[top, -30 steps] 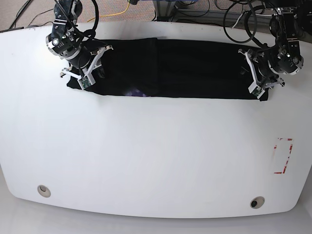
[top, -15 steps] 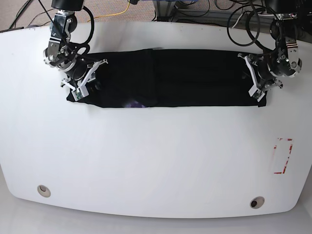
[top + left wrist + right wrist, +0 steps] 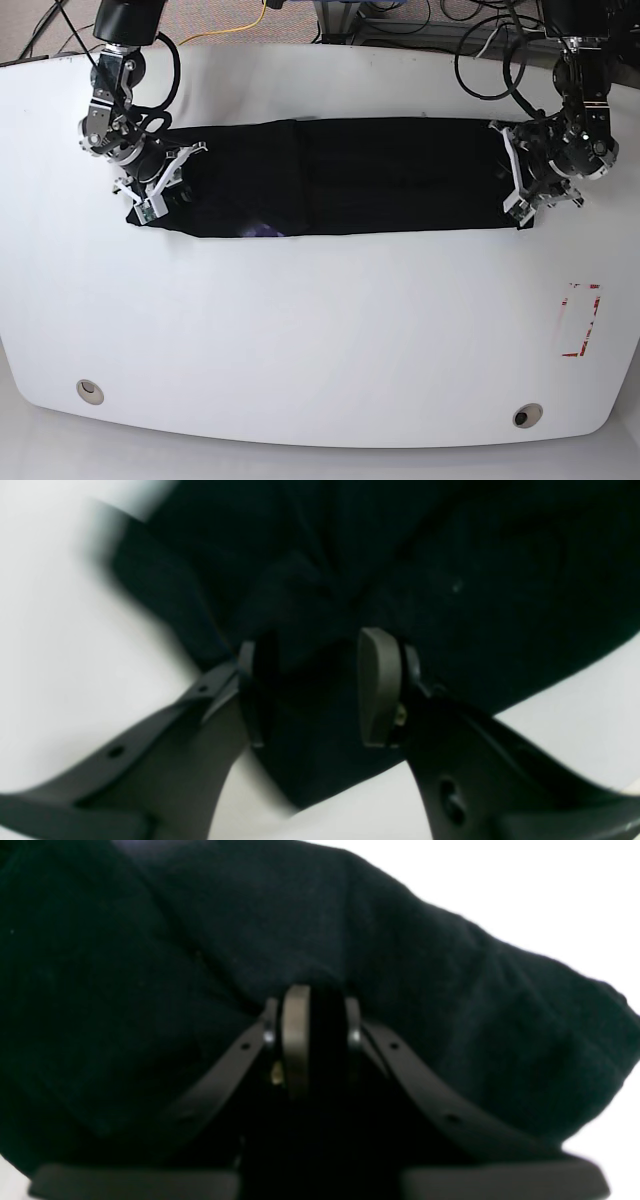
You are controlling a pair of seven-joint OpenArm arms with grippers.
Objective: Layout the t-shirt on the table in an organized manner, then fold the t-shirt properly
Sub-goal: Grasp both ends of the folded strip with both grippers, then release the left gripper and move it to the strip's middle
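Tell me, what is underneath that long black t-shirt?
The t-shirt lies stretched flat on the white table, which shows all around it. Whatever the cloth covers is hidden; no bulge shows in the base view.

We can read no text, label, brand or number anywhere in these views. The black cloth t-shirt (image 3: 340,175), lying as a long folded band on the glossy white table (image 3: 320,330), shows only a faint purplish patch (image 3: 262,229) at its near edge, too small and blurred to make out letters. The red tape rectangle (image 3: 580,320) on the tabletop is a plain outline with no writing. In the left wrist view the cloth is plain and out of focus, and in the right one we see only part of that patch on it.
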